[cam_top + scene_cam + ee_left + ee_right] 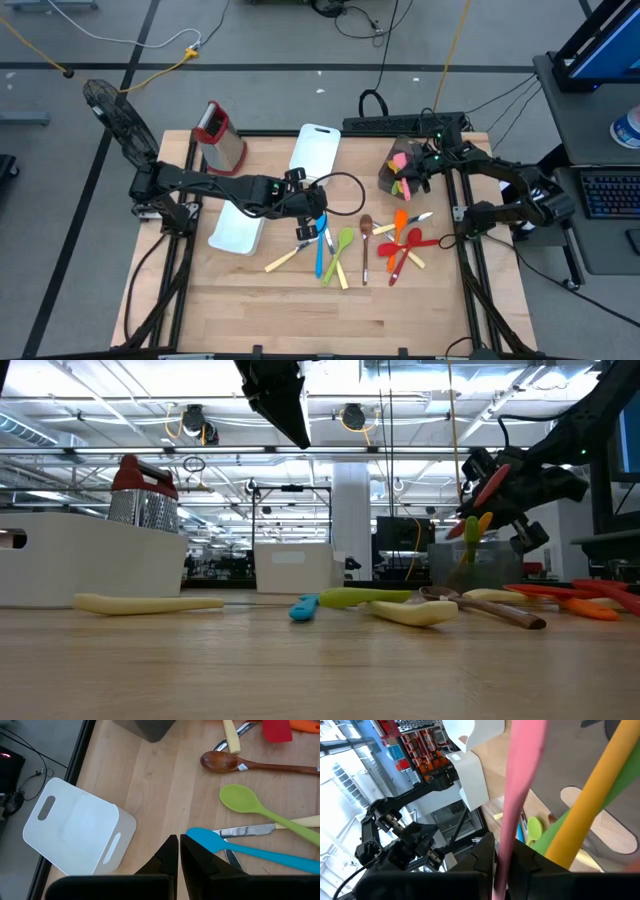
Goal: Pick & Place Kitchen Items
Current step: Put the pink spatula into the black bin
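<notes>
- The left pincer [310,212] hangs over the middle of the worktop [250,300], a little left of centre in the high view. Its two dark fingers [170,855] are pressed together with nothing between them, so it is clenched and empty.
- Under and just beside this pincer lie a blue spoon [240,847], a green spoon [250,805], a metal knife with a cream handle [250,829] and a brown wooden spoon [235,762].
- The right pincer [408,172] is in the upper right part of the high view, over a clear container [395,170] that stands at the right back of the worktop. It is grasping a pink utensil [520,785]; the pink handle runs between its fingers in the right wrist view.
- A yellow handle [600,785] and a green one [555,832] stand tilted in the same container, beside the pink utensil.
- More kitchen items lie on the worktop right of centre: red spoons [410,243] and an orange utensil [400,222], close together and partly crossing.
- A cream handle [282,262] lies alone, lower left of the blue spoon.
- One white tray [237,228] sits left of the left pincer, and a second white tray [315,150] is at the upper centre.
- The metal grater with red top [220,135] stands in the upper left of the worktop.
</notes>
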{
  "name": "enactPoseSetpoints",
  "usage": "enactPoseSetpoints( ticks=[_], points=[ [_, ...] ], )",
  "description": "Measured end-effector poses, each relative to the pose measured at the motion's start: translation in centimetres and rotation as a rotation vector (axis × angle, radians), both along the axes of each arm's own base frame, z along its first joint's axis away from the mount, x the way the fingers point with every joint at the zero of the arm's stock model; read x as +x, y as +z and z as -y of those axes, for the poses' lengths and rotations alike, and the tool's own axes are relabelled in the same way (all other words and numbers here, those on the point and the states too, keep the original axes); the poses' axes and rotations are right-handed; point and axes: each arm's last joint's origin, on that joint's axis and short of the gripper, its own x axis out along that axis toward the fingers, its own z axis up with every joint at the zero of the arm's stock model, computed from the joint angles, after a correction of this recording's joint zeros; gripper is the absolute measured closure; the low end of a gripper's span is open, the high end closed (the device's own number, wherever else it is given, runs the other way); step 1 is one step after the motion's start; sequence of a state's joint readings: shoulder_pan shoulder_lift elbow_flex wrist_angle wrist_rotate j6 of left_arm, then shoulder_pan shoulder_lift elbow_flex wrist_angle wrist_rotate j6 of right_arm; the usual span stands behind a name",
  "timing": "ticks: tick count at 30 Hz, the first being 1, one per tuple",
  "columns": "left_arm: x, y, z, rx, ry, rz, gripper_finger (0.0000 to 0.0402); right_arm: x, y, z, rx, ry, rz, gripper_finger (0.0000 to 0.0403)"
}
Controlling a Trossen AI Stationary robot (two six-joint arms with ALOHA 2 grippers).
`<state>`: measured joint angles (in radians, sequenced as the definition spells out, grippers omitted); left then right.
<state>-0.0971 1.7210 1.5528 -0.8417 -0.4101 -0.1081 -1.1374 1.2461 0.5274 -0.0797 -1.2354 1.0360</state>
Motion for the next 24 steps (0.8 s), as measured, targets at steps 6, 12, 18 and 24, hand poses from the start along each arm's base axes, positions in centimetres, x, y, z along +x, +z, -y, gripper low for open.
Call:
enactPoseSetpoints(
  ticks=[6, 12, 18, 24],
  points=[
    [0.00, 0.01, 0.00, 0.000, 0.000, 0.000, 0.0380, -0.01, -0.02, -0.02, -0.005, 0.002, 0.000, 0.0374],
    [0.00, 0.00, 0.00, 0.000, 0.000, 0.000, 0.0380, -0.05, -0.09, 0.03, 0.019, -0.046, -0.050, 0.0374],
    [0.00, 0.00, -0.01, 0.001, -0.002, -0.001, 0.0380, -0.11, 0.34, -0.10, 0.010, -0.056, -0.047, 0.0374],
    [0.00, 0.00, 0.00, 0.003, -0.005, -0.002, 0.0380, -0.29, 0.41, -0.16, -0.002, -0.130, -0.121, 0.0374]
  ],
)
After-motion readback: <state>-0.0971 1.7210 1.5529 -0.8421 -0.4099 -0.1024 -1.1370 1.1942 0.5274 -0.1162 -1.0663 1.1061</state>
